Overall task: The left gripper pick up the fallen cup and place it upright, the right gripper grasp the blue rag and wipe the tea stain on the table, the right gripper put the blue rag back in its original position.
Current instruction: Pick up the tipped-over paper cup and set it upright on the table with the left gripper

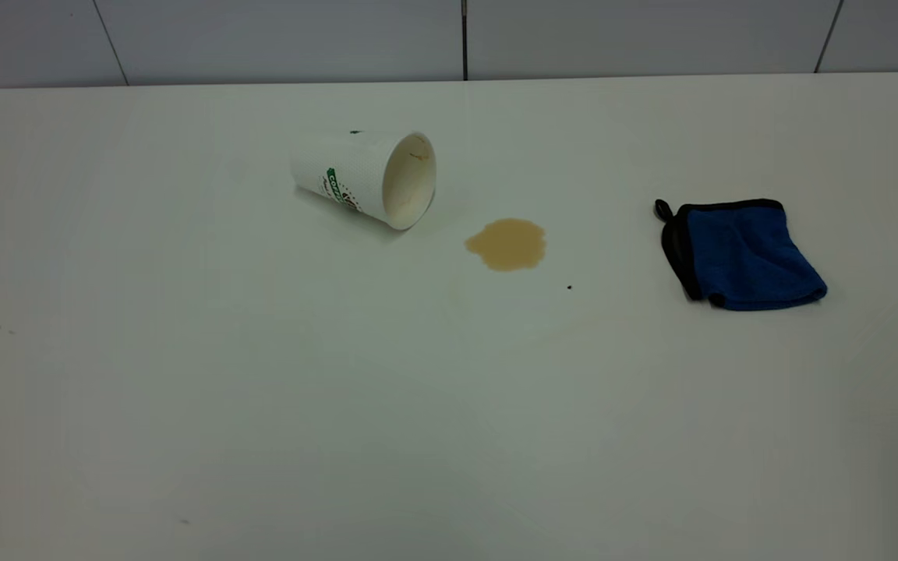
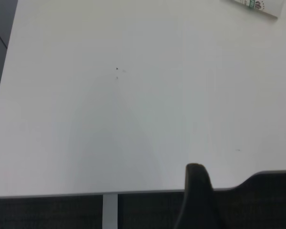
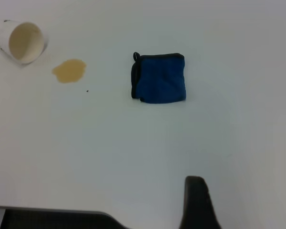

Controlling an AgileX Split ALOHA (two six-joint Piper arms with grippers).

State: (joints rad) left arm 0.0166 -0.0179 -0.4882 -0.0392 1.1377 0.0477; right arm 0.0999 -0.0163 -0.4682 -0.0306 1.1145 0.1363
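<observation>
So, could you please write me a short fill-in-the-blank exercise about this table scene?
1. The cup lies on its ____ on the table.
2. The tea stain sits between the cup and the ____ rag.
3. The blue rag lies ____ from the tea stain, not touching it.

Missing words: side; blue; apart

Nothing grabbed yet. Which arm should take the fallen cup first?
Left, probably. The cup lies on its side toward the left of the table, and its edge shows in the left wrist view. The blue rag lies on the right arm's side.
</observation>
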